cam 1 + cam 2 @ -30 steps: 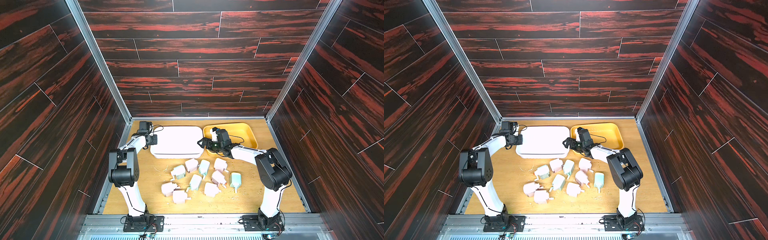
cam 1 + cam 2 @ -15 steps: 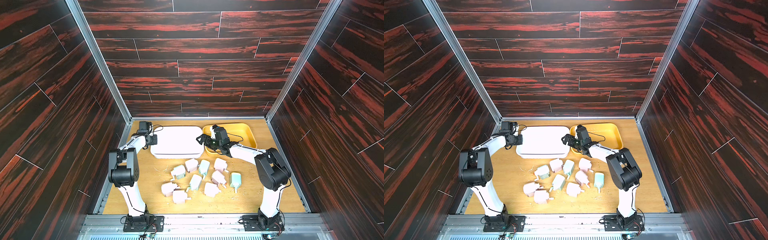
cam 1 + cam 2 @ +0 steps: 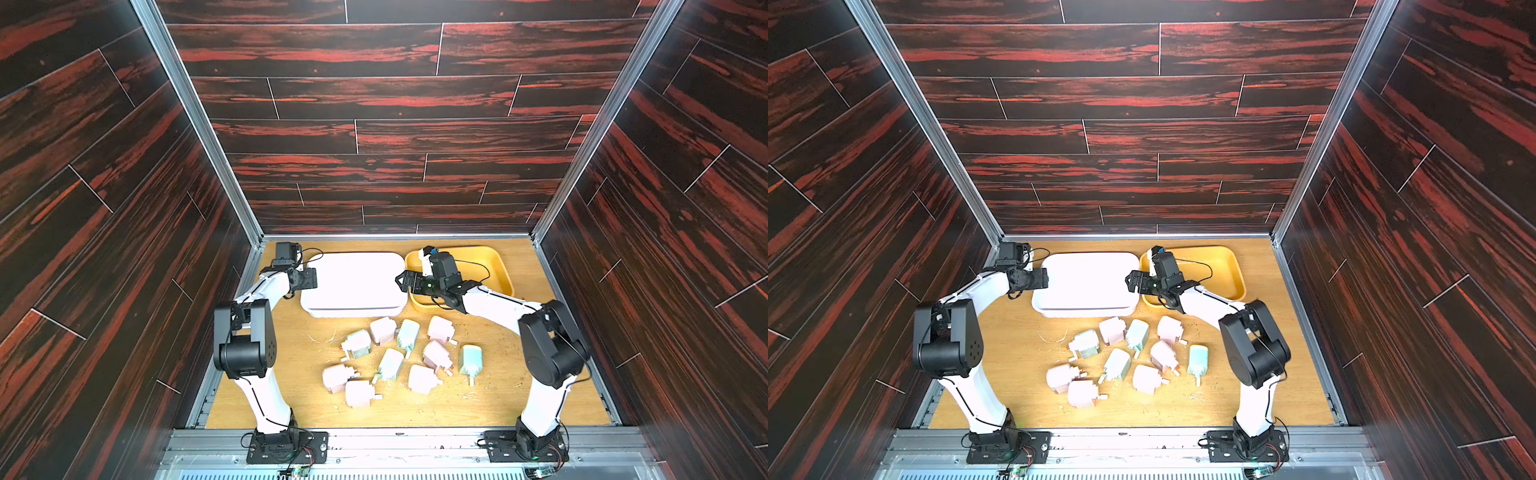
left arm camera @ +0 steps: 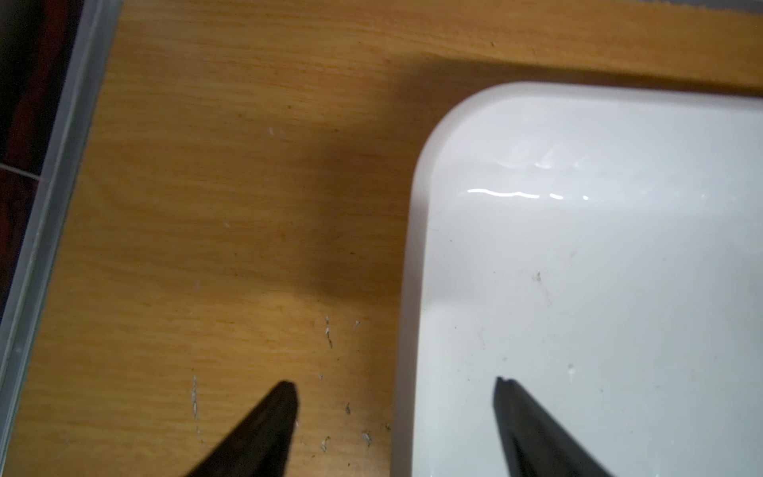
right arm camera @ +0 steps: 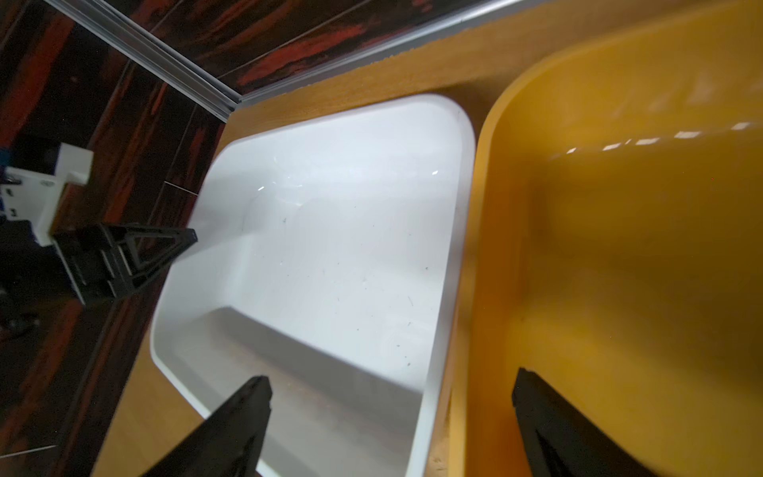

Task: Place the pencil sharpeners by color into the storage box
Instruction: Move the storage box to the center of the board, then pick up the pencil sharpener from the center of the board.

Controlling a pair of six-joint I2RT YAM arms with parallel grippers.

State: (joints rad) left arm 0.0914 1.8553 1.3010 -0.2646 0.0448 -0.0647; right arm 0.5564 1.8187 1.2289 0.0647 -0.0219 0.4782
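Observation:
Several pencil sharpeners lie loose mid-table in both top views, some pale pink [image 3: 383, 330] [image 3: 1168, 328], some mint green [image 3: 470, 359] [image 3: 1117, 365]. None is in a box or in a gripper. My left gripper [image 3: 312, 277] [image 3: 1044, 277] [image 4: 394, 382] is open, one finger over the table and one inside the white storage box [image 3: 353, 309] [image 3: 1084, 311] [image 4: 413, 247], straddling its left rim. My right gripper [image 3: 405, 282] [image 3: 1133, 282] [image 5: 391, 376] is open and empty above the adjoining rims of the white box [image 5: 330, 256] and the yellow storage box [image 3: 505, 274] [image 3: 1237, 274] [image 5: 619, 247].
Both boxes stand side by side against the back wall and hold nothing. Dark wood-pattern walls with metal rails close in the table on three sides. Small shavings dot the wood by the white box. Bare table lies in front of the sharpeners.
The left gripper's jaws have opened at the white box's left rim. The right gripper has shifted only slightly over the box rims. The sharpeners have not moved.

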